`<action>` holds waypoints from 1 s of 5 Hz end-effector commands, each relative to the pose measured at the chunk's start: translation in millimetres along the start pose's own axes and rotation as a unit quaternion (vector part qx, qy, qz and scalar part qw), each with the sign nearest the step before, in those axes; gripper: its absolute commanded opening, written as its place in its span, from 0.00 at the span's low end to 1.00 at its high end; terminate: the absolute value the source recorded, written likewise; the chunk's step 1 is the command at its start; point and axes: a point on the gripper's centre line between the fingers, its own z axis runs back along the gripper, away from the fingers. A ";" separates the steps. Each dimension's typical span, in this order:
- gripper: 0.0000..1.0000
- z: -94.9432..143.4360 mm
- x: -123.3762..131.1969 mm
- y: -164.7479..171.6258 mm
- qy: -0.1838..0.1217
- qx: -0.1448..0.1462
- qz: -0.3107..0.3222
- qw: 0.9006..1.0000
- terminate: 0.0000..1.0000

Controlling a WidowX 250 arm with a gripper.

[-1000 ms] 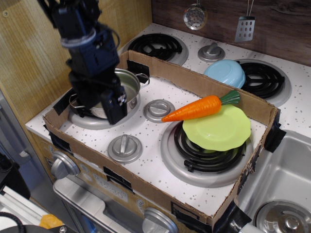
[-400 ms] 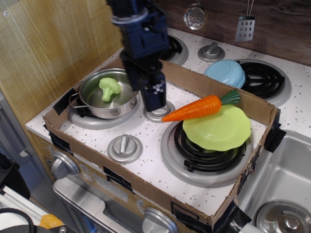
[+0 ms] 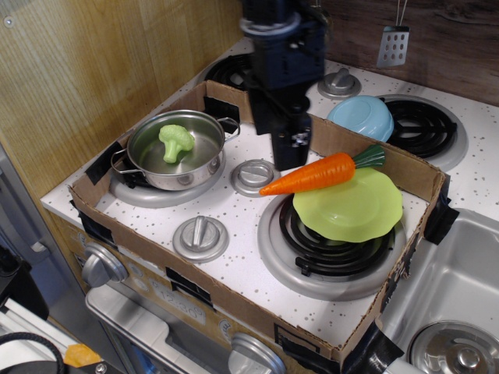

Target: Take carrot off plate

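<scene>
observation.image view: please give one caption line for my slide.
Gripper hovers beside the carrot resting across the plate's rim.

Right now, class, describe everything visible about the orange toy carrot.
The glossy orange plastic carrot tapers to a point at lower left, with a dark green stub top at upper right. It lies tilted across the far-left rim of the round lime-green plate, tip overhanging the burner. The black gripper hangs just behind it, not visibly touching.
</scene>
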 end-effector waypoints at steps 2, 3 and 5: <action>1.00 -16.3 35.2 13.7 -0.048 0.054 -0.027 0.997 0.00; 1.00 -26.3 40.3 11.6 -0.057 0.045 -0.025 0.997 0.00; 1.00 -41.5 46.1 9.5 -0.073 0.040 -0.020 0.996 0.00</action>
